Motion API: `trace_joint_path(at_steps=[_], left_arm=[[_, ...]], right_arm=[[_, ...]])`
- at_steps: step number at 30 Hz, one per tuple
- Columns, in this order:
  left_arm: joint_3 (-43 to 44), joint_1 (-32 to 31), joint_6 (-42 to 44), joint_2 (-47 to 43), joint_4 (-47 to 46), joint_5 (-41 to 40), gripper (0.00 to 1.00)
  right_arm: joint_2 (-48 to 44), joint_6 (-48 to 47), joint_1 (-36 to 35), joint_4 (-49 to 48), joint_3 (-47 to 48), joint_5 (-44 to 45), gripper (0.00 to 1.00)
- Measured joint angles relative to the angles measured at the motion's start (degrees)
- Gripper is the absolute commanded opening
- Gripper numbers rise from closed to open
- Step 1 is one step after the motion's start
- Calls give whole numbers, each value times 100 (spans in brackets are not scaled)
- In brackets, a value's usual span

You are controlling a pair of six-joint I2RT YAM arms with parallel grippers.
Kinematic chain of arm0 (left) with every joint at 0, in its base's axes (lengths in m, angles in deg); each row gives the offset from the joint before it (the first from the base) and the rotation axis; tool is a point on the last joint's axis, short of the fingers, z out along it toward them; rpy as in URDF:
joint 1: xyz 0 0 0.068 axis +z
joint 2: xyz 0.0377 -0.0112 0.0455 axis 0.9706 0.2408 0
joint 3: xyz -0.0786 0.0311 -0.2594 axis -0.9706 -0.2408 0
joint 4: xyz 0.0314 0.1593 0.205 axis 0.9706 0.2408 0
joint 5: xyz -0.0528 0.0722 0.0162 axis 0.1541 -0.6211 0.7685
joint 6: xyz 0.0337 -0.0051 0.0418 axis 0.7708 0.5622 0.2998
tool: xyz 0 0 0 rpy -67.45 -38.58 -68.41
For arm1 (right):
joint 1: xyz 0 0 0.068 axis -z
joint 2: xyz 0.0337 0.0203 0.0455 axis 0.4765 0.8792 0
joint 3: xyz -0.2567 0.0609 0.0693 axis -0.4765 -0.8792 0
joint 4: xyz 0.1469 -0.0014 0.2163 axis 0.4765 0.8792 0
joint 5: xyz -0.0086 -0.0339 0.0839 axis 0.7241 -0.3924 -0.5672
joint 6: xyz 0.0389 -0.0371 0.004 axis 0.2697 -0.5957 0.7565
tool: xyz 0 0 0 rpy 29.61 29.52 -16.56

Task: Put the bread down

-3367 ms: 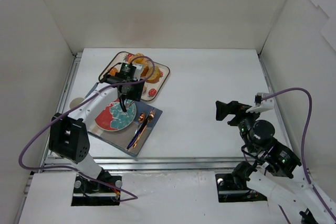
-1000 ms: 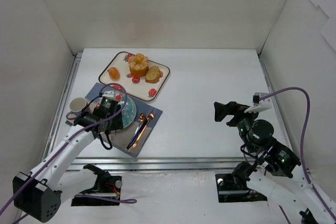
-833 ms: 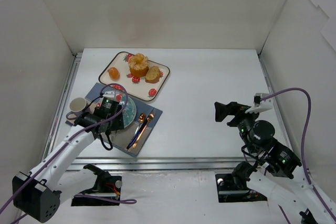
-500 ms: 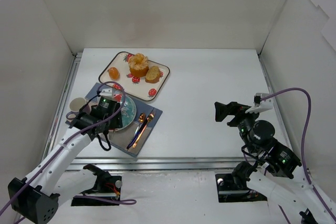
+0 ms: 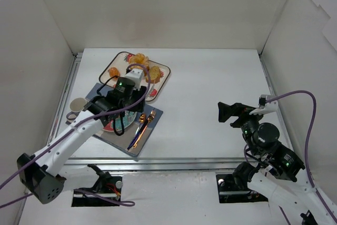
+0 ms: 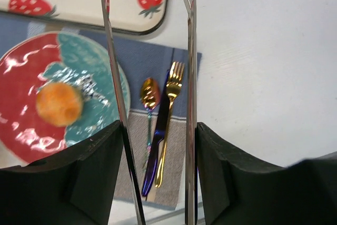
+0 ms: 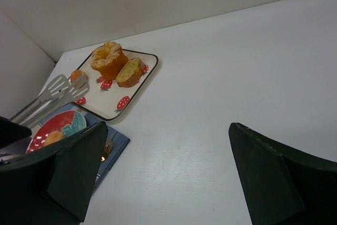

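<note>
The bread [image 6: 58,104], a small round golden-orange bun, lies on the red and teal plate [image 6: 21,72]. It also shows on that plate in the right wrist view [image 7: 54,138]; in the top view my arm hides it. My left gripper [image 6: 158,130] is shut on a pair of metal tongs [image 6: 188,51]. The tong arms stand apart and hold nothing. Their tips reach over the near edge of the strawberry tray [image 6: 158,25], to the right of the bread. In the top view the left gripper [image 5: 126,89] hovers between plate and tray. My right gripper [image 7: 163,177] is open and empty, far to the right.
The tray [image 5: 164,77] holds an oval orange roll [image 7: 78,75], a muffin [image 7: 108,59] and a tan slice [image 7: 129,72]. A fork, spoon and knife [image 6: 163,114] lie on the blue placemat [image 5: 131,143]. A cup [image 5: 77,104] stands left of the mat.
My left arm has swung forward and to the right, from the plate's near left side to above the plate's far edge and the tray. The right arm has hardly moved.
</note>
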Motion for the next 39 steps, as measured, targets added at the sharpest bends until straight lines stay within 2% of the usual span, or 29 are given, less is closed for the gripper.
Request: trace_joint_path(at_steps=[9, 21, 39], left_arm=[[223, -354, 507, 1497, -1351, 686, 48], [649, -566, 942, 3386, -2559, 1349, 48], [645, -568, 1102, 4669, -3834, 1698, 50]], right_arm=[[-20, 2, 0, 42, 0, 44, 98], [-299, 2, 0, 79, 0, 46, 98], [-199, 2, 0, 81, 0, 44, 98]])
